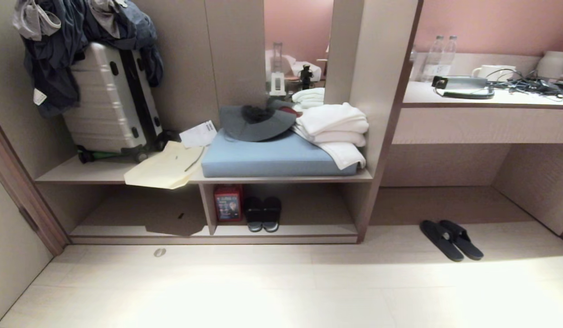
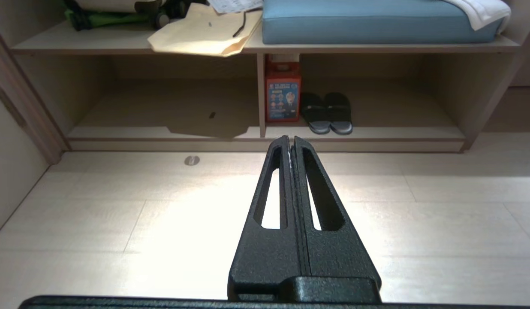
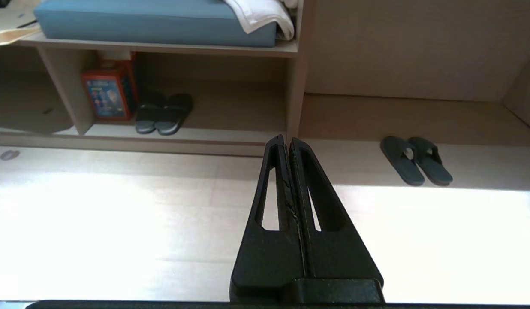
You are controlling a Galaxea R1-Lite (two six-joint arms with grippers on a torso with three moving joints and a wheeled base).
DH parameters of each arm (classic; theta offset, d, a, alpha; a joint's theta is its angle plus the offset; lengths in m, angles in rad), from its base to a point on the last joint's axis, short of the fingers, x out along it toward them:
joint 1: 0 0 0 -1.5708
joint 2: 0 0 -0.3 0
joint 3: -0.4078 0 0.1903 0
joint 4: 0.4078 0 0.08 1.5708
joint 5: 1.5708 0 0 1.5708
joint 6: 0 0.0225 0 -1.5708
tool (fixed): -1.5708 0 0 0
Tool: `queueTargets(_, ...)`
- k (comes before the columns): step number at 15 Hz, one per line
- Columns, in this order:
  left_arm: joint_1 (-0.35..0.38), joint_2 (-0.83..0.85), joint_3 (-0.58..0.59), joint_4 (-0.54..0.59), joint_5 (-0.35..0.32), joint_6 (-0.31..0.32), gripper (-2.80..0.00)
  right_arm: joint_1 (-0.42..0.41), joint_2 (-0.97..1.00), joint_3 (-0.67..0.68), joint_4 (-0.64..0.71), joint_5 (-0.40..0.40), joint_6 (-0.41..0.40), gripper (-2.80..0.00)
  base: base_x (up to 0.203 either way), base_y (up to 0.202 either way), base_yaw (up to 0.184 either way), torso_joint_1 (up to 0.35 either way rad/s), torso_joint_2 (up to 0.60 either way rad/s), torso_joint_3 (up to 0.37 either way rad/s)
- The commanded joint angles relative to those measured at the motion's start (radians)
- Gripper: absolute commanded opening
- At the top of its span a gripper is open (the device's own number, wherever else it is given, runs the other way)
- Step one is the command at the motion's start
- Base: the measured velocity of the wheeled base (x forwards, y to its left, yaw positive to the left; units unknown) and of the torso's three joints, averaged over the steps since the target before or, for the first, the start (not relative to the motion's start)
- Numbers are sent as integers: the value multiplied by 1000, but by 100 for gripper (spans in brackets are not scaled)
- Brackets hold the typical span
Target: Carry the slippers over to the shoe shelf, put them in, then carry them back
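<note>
Head view: both claws out of frame.

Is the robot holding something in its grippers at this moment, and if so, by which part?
Nothing is held. The left gripper and right gripper are both shut on nothing, and the slippers lie on the floor.

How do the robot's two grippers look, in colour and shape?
Both look alike. The left gripper and the right gripper are matte black with a rough, grainy surface. Each has two long fingers that taper to a narrow tip, each finger with one long slot cut through it. No cables or markings show.
</note>
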Motion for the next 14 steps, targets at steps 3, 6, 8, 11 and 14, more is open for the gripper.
queueTargets(3, 0, 0, 2, 0, 0, -1, -280, 0, 0, 0, 0, 0, 0, -280, -194, 0, 1, 3, 5, 3)
queueTargets(6, 0, 0, 1, 0, 0, -1, -280, 0, 0, 0, 0, 0, 0, -280, -196, 0, 1, 5, 1, 1)
queueTargets(8, 0, 0, 2, 0, 0, -1, -280, 0, 0, 2, 0, 0, 0, -280, -196, 0, 0, 3, 4, 0)
queueTargets(11, 0, 0, 2, 0, 0, -1, -280, 0, 0, 2, 0, 0, 0, -280, -195, 0, 0, 2, 4, 4)
queueTargets(14, 0, 0, 0, 0, 0, -1, -280, 0, 0, 2, 0, 0, 0, -280, -196, 0, 1, 2, 4, 2)
